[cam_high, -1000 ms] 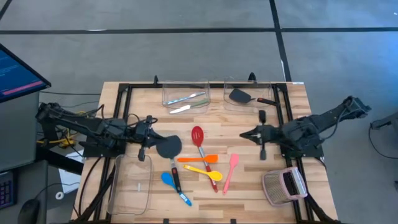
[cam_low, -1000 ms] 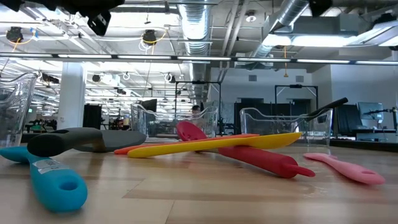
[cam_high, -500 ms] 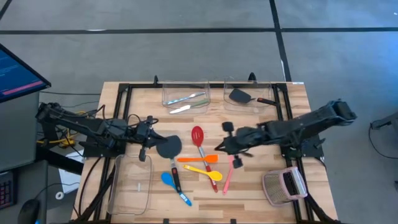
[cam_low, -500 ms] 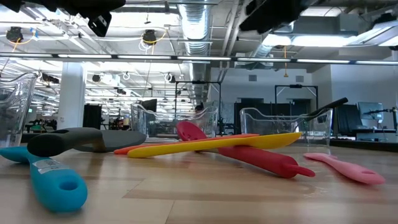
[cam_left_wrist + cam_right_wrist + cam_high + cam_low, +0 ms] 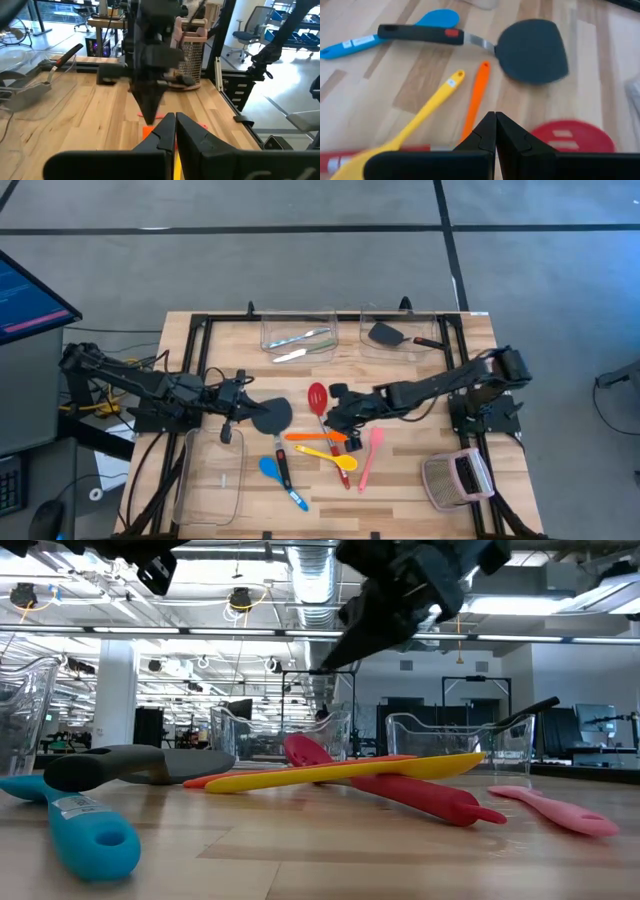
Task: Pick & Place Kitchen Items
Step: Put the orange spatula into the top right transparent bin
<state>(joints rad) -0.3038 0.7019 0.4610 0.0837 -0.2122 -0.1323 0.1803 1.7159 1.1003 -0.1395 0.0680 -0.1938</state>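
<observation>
Over the last second the right arm has swung in from its post at the right side of the table and stretched across to the middle, so that the right gripper [image 5: 335, 418] now hangs over the heap of loose utensils, its fingers [image 5: 487, 131] pressed together and holding nothing, just above the orange spatula [image 5: 473, 107]. The left gripper [image 5: 228, 429] has stayed near the left edge, beside the head of the black turner [image 5: 272, 416]; its fingers are likewise closed and empty. By how things lie, the sorting looks only partly done: the pale cutlery [image 5: 300, 338] rests in and just beside the far left bin [image 5: 268, 330], and a second black turner [image 5: 387, 334] sits in the far right bin [image 5: 366, 320]. Left on the bare wood are the red slotted spoon [image 5: 318, 397], the yellow spoon [image 5: 330, 455], the pink spatula [image 5: 369, 454], the blue spoon [image 5: 274, 472], the orange spatula and the first turner. The near left bin [image 5: 185, 480] appears to hold nothing yet. Most of the picking therefore seems to remain.
</observation>
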